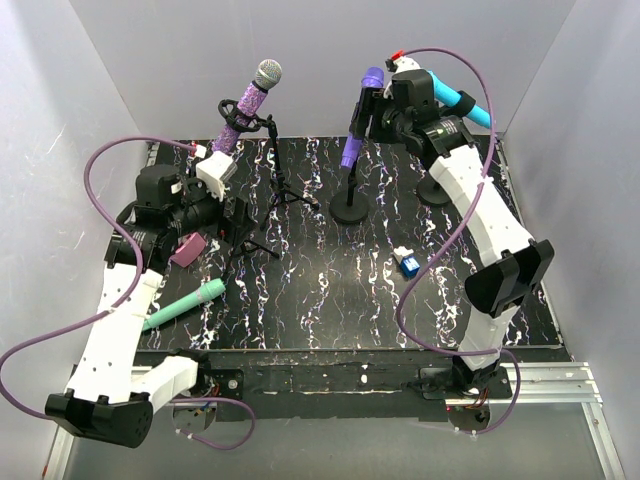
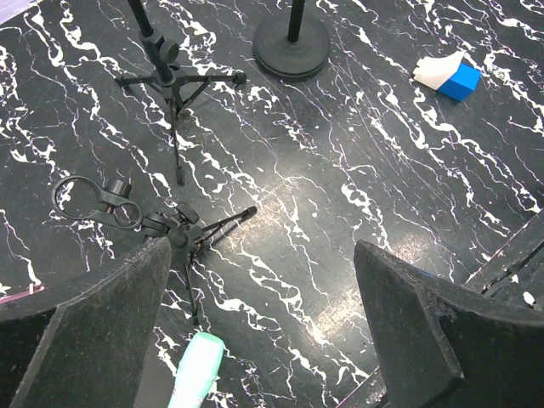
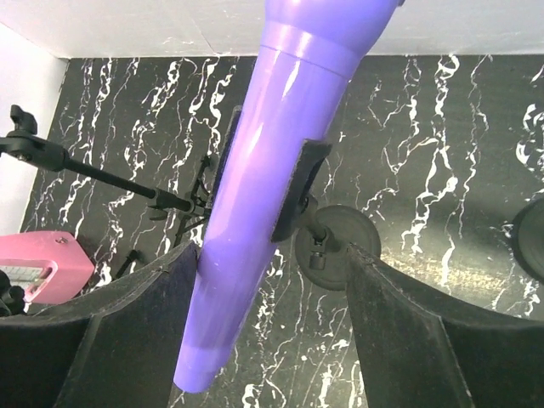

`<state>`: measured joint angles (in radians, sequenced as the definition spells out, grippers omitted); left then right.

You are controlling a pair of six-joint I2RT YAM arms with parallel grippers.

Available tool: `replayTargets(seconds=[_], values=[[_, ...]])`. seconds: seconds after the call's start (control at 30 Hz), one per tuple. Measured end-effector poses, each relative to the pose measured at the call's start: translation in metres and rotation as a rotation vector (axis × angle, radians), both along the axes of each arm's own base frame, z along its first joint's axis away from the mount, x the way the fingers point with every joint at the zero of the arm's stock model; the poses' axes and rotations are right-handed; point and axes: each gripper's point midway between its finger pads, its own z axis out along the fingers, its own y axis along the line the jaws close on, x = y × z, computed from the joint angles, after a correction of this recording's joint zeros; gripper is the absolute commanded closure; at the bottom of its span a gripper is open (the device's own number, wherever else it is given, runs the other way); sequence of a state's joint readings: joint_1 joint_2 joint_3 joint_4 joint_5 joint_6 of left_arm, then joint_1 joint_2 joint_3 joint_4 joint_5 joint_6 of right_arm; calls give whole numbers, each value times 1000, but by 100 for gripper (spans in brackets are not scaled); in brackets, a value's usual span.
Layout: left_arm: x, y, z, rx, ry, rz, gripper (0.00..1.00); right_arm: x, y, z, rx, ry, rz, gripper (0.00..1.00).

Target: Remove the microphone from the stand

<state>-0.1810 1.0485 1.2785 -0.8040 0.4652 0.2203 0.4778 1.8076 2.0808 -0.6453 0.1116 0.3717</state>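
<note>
Zero lift yet, by the look of things. Found the black marble-patterned table with white veins [image 1: 330,300] carrying four stands. Saw the right gripper [image 3: 270,255] raised at the far side, fingers spread either side of the smooth purple plastic microphone [image 3: 263,153] with a clear gap on one side, so not pinching it. Saw the left gripper [image 2: 261,248] spread wide as well, holding nothing, hanging above the table at the near left. Noted the black round-based pole stand [image 1: 349,210] upright, with that purple microphone seated at a tilt in its black clip [image 3: 297,191]. Noted the tall black tripod stand [image 1: 285,190] beside it, holding a glittery purple microphone with a silver mesh head [image 1: 245,105]. Spotted the small black tripod stand with an empty ring holder [image 2: 183,234], standing upright, below the left gripper, and a mint-green microphone [image 1: 185,303] lying flat nearby. Judged the approach done. Left to do: closing on the purple body, drawing it out of the clip, setting it down.
</note>
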Motion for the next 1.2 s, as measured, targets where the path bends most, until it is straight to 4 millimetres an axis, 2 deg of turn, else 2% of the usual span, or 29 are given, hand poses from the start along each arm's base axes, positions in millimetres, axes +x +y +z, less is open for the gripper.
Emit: replayTargets(seconds=[0.13, 0.4, 0.47, 0.53, 0.6, 0.83, 1.0, 1.2], values=[[-5, -2, 3, -2, -8, -10, 11, 6, 5, -10, 11, 24, -13, 30], [-5, -4, 5, -6, -11, -19, 12, 5, 12, -11, 27, 32, 4, 46], [-5, -6, 8, -11, -17, -26, 12, 5, 15, -12, 35, 32, 17, 50], [-5, -7, 10, -14, -20, -34, 12, 3, 17, -13, 41, 32, 38, 59], [-5, -9, 12, -17, -23, -42, 12, -2, 18, -14, 47, 35, 72, 67], [-5, -21, 18, -31, -38, -113, 12, -24, 7, -14, 60, 48, 211, 74], [-4, -37, 28, -54, -66, -208, 13, -43, 3, -12, 56, 55, 358, 84], [4, -57, 29, -91, -63, -298, 13, -69, 12, -11, 62, 33, 587, 88]])
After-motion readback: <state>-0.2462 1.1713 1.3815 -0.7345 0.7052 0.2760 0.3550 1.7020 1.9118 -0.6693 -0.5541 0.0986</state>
